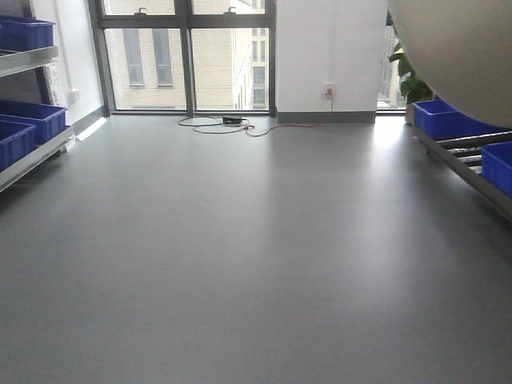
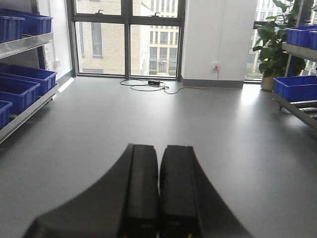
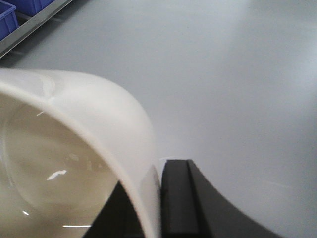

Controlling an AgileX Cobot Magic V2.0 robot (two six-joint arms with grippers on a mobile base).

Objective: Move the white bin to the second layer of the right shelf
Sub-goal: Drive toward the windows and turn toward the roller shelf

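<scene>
Well, over the wide grey floor (image 1: 240,240) and well short of the right shelf (image 1: 464,172), whose roller lanes lay between two blue crates (image 1: 448,118), the white bin (image 1: 460,52) hung in the air, resting on nothing. It looked like a light, stiff, thin-walled plastic tub with a smooth, glossy skin, so it was likely slippery. With no handles, the rim was the sensible place to take it, though a one-sided pinch there would probably let it swing. The right claw (image 3: 151,203) held it just so: narrowly parted, it was clamped on the wall at the rim, with one finger (image 3: 178,198) outside and the other inside. The bin seemed tipped, mouth back toward the wrist and rounded base away, with its rim-to-base line running roughly along the fingers. The rounded-square rim showed no clear long side. The left claw (image 2: 159,188) was pressed fully together on nothing.
</scene>
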